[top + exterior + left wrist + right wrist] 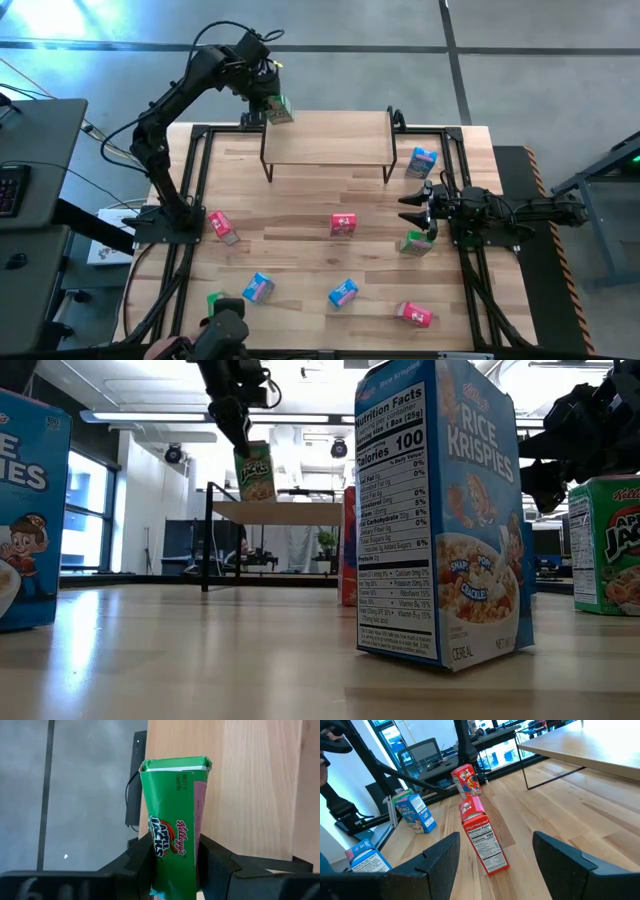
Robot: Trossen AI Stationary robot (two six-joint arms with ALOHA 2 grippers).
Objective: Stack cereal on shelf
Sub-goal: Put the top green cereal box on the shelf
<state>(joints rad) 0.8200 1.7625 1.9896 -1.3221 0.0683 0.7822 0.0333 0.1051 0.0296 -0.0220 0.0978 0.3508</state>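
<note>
A green box (279,109) is pinched between the fingers of the left gripper (175,855) and is held in the air above the far left corner of the shelf (330,140). In the left wrist view the fingers are seen pressed against the two broad faces at the lower part of the box, with the folded top flap clear of them. In the low view the box hangs tilted, above the plank and not touching it.

The box is judged to be light, thin-walled cardboard with a glossy print: it can be dented by hard pressure and may slip or swing in a shallow grip. A hold across the broad faces, near the middle, is advised, with moderate force only.

The shelf top is bare. The other boxes remain on the table (300,210): a blue box (423,160) just right of the shelf, a green box (416,243) at the right, a red box (343,224) at the centre, another red box (222,226) at the left, and more along the near edge.

The right gripper (418,208) is spread and empty, well above the table at the right, just beside the green box there.
</note>
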